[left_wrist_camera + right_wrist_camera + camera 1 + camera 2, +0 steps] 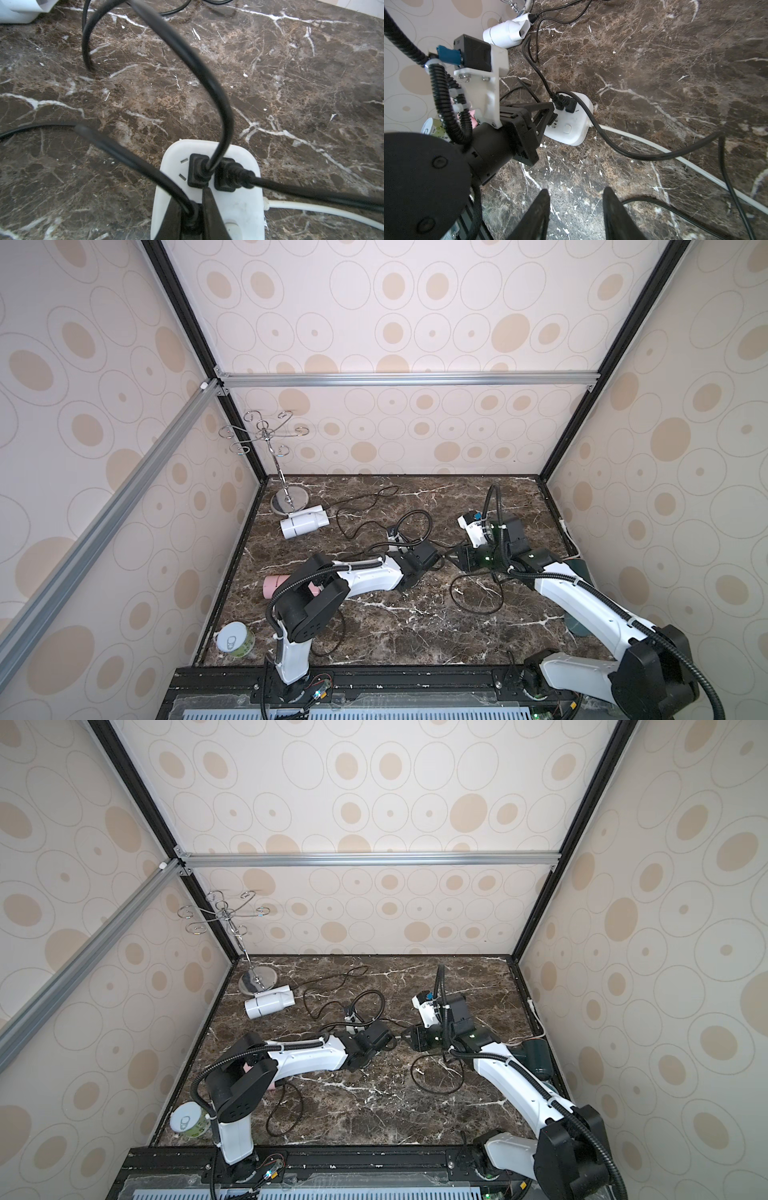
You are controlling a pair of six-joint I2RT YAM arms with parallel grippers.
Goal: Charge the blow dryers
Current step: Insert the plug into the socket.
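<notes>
Our left gripper (191,200) clenches a small black blow-dryer plug (193,220) at the white square socket block (239,207), beside two seated plugs (197,170); our right gripper (576,193) hangs released, empty. The plug seems rigid, best held by its body; its thin cord (124,149) trails limp.

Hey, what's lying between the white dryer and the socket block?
Looping black cords fill the stretch between the white dryer and the socket block. The right wrist view shows this most plainly.
</notes>
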